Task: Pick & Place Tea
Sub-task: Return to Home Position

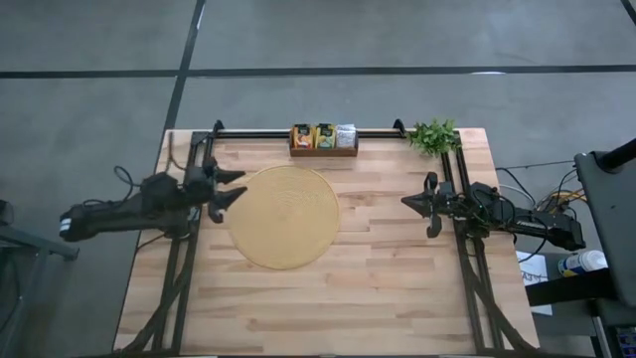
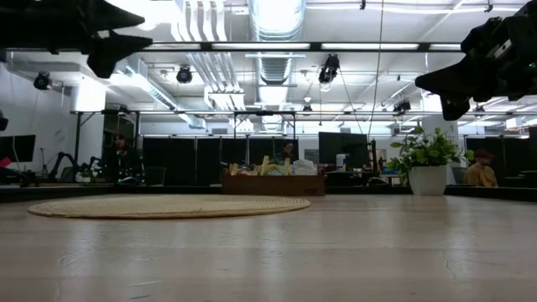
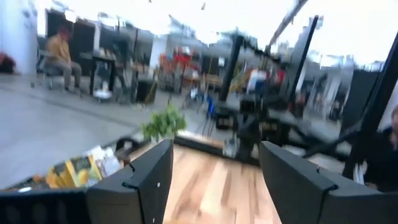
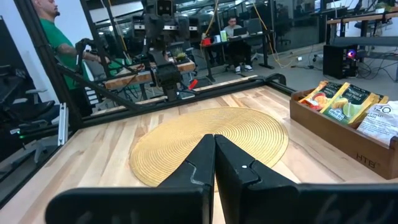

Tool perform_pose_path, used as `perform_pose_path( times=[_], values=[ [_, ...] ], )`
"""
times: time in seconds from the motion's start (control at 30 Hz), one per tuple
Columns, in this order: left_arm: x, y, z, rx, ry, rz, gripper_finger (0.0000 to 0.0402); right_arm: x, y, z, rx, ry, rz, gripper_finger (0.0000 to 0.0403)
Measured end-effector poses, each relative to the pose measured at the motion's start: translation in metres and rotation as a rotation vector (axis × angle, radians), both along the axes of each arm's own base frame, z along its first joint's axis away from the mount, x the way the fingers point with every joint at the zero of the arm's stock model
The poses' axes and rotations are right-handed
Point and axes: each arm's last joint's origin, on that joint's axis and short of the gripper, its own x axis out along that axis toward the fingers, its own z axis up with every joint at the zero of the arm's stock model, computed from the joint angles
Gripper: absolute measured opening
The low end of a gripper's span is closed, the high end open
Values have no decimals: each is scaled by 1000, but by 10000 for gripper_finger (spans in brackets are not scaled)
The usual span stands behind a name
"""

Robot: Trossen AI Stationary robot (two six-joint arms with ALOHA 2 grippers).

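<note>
The tea sachets stand upright in the brown wooden tray [image 1: 323,149] at the table's far edge: orange [image 1: 301,136], green-yellow [image 1: 324,135] and white [image 1: 345,135]. The right wrist view shows the sachets [image 4: 348,102] in the tray; the left wrist view shows the tea sachets [image 3: 81,169] too. My left gripper [image 1: 237,186] hovers open over the left edge of the round tan mat [image 1: 285,216], above the table. My right gripper [image 1: 409,203] hangs shut right of the mat, holding nothing; in its own view the fingers [image 4: 214,165] meet.
A small potted plant [image 1: 434,136] stands at the far right corner of the table, right of the tray. Black rails [image 1: 462,249] run along both sides and the far edge. Bare wood lies near the mat's near side. People sit in the room beyond.
</note>
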Motion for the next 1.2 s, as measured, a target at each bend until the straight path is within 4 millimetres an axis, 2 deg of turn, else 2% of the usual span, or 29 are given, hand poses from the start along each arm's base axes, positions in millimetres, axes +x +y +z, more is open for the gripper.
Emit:
perform_pose_path(
  times=[0.13, 0.47, 0.63, 0.93, 1.2],
  values=[
    [-4, 0, 2, -9, -40, 11, 233, 0, 0, 0, 0, 0, 0, 9],
    [-2, 1, -13, -33, 40, 25, 233, 0, 0, 0, 0, -1, 0, 9],
    [0, 1, -34, -42, 118, 26, 233, 0, 0, 0, 0, 0, 0, 9],
    [-1, 1, -79, -135, 148, 20, 233, 0, 0, 0, 0, 0, 0, 9],
    [-2, 0, -80, -53, 173, 9, 233, 0, 0, 0, 0, 0, 0, 9]
  ],
)
